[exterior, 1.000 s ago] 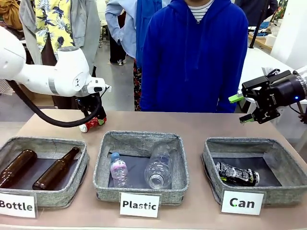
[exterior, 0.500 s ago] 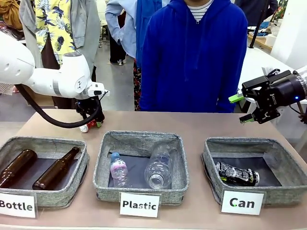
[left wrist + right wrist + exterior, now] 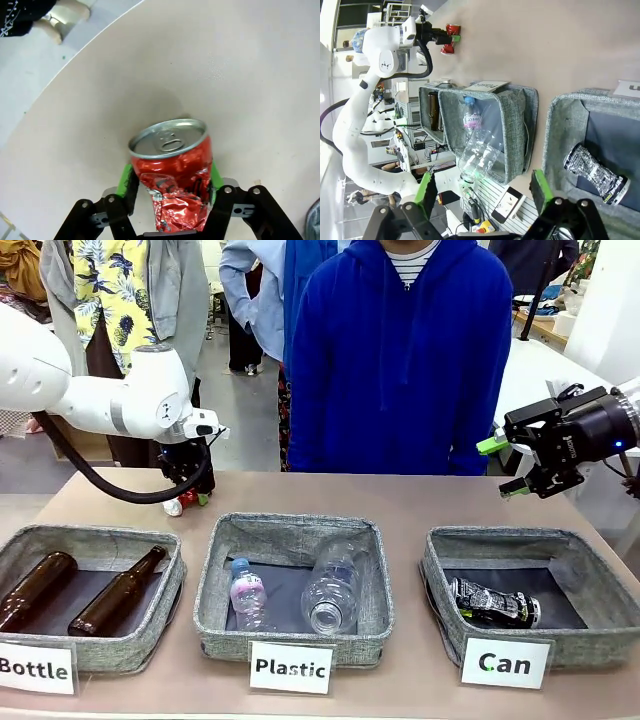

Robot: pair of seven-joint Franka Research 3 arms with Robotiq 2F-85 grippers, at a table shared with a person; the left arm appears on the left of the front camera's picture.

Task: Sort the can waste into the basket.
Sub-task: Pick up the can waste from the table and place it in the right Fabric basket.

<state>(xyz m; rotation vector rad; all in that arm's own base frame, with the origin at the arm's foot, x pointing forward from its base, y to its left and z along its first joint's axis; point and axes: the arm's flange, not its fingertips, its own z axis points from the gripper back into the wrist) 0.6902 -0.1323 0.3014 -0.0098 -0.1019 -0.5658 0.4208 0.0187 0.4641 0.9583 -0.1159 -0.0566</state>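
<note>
My left gripper [image 3: 170, 182] has its green pads [image 3: 126, 181] on both sides of the red can [image 3: 175, 180], closing around the crumpled lower body while the silver end points away from my wrist. In the front view the can [image 3: 183, 502] sits low at the table [image 3: 400, 502], beyond the far left corner of the Can basket's [image 3: 530, 590] row, past the Bottle basket [image 3: 90, 595]; I cannot tell whether it rests on the surface or is just clear of it.

I judge this can to be very light and empty, with thin walls that are already dented and creased. It will give further under pressure, so a firm squeeze could fold it and let it slip. The shiny skin looks slick, but the crumples offer the pads some bite. Holding across the body near the middle, as I am about to, seems sound; the rim at the silver end is the stiffest part and would resist crushing better.

My right gripper [image 3: 482, 192] hangs open and empty above the far right side of the Can basket, its fingers well apart. The black can [image 3: 494, 603] already lies on its side inside that basket. The red one has to travel across, past the Plastic basket [image 3: 295, 585].
</note>
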